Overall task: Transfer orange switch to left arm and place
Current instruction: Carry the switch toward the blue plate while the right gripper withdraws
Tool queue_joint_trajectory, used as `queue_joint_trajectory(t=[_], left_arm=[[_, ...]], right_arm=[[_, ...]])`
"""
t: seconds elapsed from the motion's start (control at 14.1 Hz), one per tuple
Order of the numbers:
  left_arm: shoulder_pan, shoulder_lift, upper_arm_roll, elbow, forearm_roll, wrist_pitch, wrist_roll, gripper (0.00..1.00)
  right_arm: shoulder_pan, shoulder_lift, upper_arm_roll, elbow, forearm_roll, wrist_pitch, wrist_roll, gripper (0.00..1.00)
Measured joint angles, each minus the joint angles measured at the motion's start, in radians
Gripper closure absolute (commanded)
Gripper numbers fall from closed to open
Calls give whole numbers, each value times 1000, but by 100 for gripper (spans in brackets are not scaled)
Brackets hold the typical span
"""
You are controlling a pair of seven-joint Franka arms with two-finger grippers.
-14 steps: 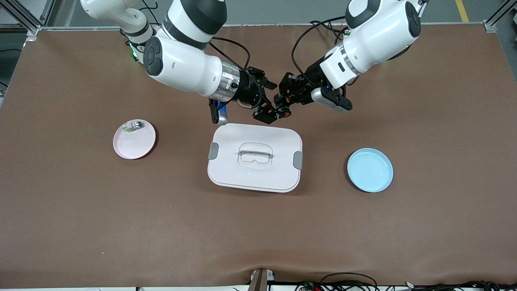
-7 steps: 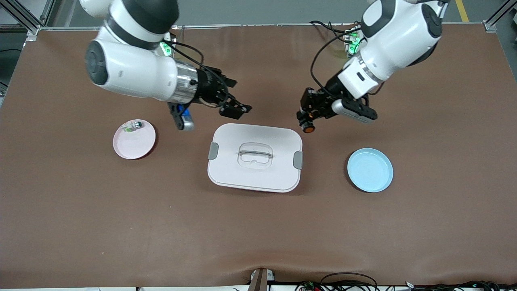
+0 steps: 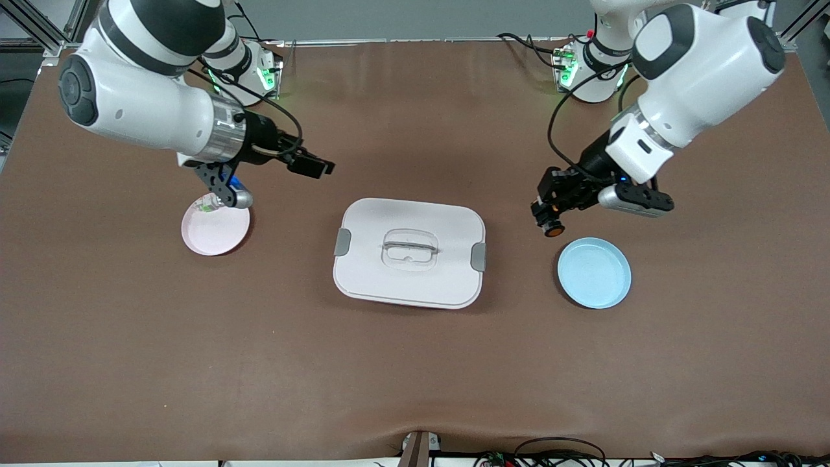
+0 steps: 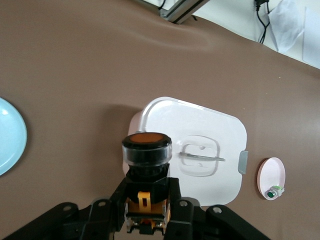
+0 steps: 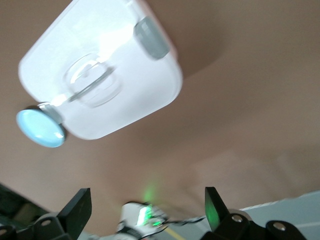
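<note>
Brown matting covers the whole table, and over it, between the box (image 3: pixel 409 252) and the blue plate (image 3: pixel 594 272), hangs the switch (image 3: pixel 553 227), orange cap down, pinched in the closed jaws of the left gripper (image 3: pixel 551 217); the left wrist view shows the switch (image 4: pixel 146 172) upright between the fingers, gripped by its body under the cap. The handover looks done, so the step in hand is likely the set-down on the blue plate. To do it well, carry the switch on toward the plate's middle, away from the box; lower until it touches or nearly so; only then open, or it may roll over the rim. The right gripper (image 3: pixel 311 165), jaws wide and empty, hangs over bare mat between the box and the pink plate (image 3: pixel 215 230), still moving away.
</note>
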Motion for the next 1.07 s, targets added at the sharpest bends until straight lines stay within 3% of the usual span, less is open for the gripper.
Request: queue_joint_trajectory(t=[0.14,0.36,0.57,0.71,1.07], left_arm=[[38,14,1,12,96,-39,-1,100],[85,57,1,28,279,-86,0,100],[117,133,5,100,432,-162,0,100],[138,191,7,146,540,-224,3,100],[216,313,11,160,651,-276,188,100]], right_arm=[[-12,-37,0,-64,-68,2,-88,0],[-83,-65,-2,-137,-94,5,-262,0],[-189,-70,-5,-194,-107,7,-453,0],[-220,-70,-5,-219,-178,33,-525,0],[-231,-72,-2,-273,-312,143,-647,0]])
